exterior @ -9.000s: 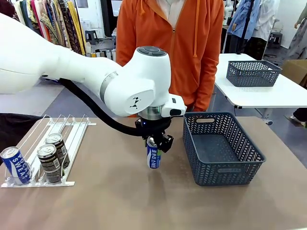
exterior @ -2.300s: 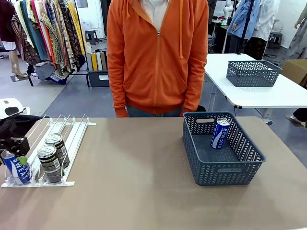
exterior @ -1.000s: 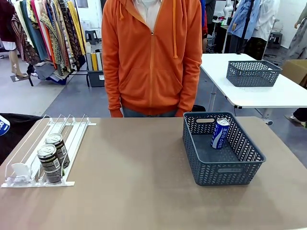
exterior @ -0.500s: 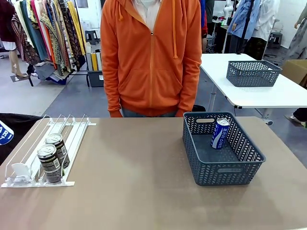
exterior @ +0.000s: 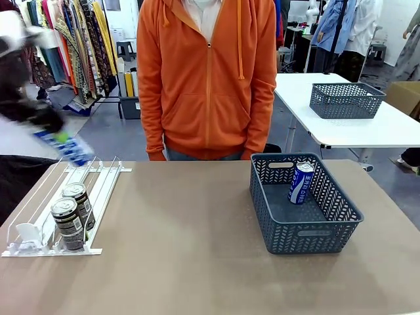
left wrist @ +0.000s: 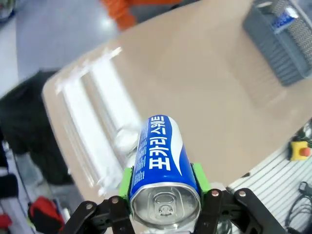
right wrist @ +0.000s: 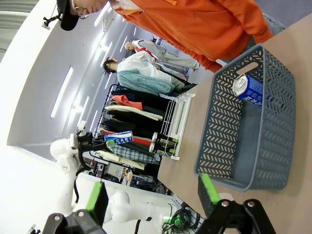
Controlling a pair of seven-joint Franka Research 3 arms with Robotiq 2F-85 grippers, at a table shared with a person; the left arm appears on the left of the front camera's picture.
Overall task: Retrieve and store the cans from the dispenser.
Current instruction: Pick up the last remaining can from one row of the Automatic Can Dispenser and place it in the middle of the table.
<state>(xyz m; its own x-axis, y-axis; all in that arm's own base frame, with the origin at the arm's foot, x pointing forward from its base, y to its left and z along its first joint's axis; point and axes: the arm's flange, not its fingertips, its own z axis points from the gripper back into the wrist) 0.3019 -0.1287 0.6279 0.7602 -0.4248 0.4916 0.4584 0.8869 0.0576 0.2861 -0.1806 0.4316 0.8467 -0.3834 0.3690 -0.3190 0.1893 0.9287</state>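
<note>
A blue can, lettered "포카리 스웨트", is clenched in the left pincer above the dispenser, which holds two dark cans on the tan tabletop. Right of the dispenser, a basket holds another blue can. The right pincer is released. Clothes racks stand beyond.

Grey floor is seen beyond the brown tabletop. A clothes rack, hung with patterned garments, is noted at far left. A white table is set at right, with a dark grey lattice basket placed on it and a cardboard box near. Long ceiling light strips are lit overhead.
</note>
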